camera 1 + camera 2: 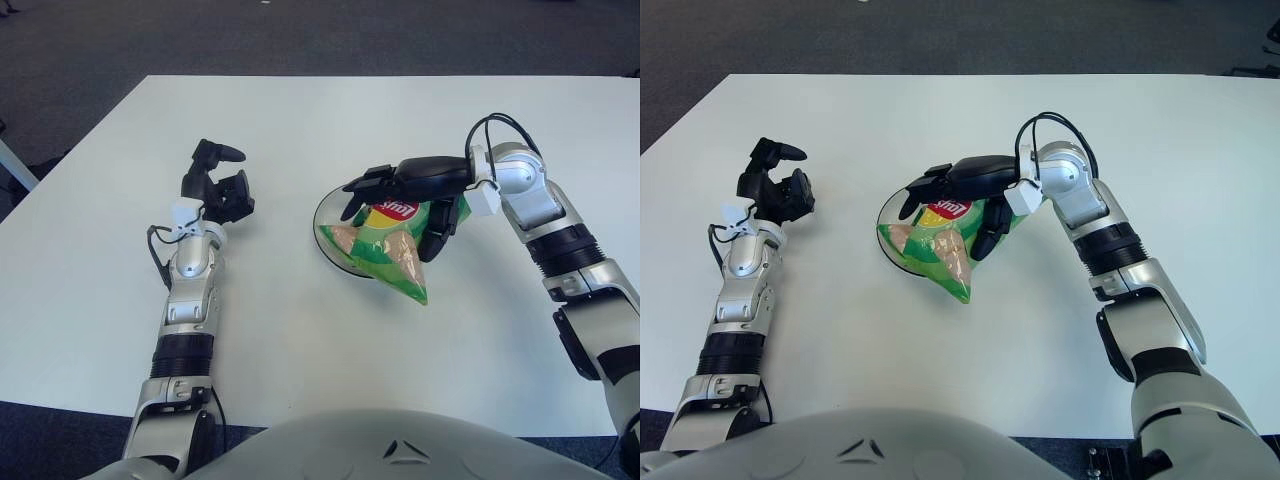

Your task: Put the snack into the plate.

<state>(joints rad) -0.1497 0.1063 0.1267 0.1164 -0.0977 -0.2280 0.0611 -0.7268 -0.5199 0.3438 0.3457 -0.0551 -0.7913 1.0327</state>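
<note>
The snack (385, 245) — a green chip bag w/ a red logo — lies across the plate (328, 212), top end under the right hand (405, 195), lower corner hanging past the plate's near rim onto the table (300, 330). Right hand is over the bag's top: upper fingers (365, 182) splayed forward above it, thumb-side finger down along the bag's right edge. Looks more like a loosening hold than a firm pinch, tho contact under the palm is hidden so can't say for sure. Bag sits tilted b/c it's longer than the plate is wide, so the rim props it; prob why the hand is placed at the top end, steadying it as it settles. Task reads as nearly done, release pending. Left hand (220, 185) is idle, well apart to the plate's left, fingers loosely curled, nothing in them. Surface: plain white tabletop, matte, no clutter — dark carpeted floor (200, 40) beyond its far edge.
</note>
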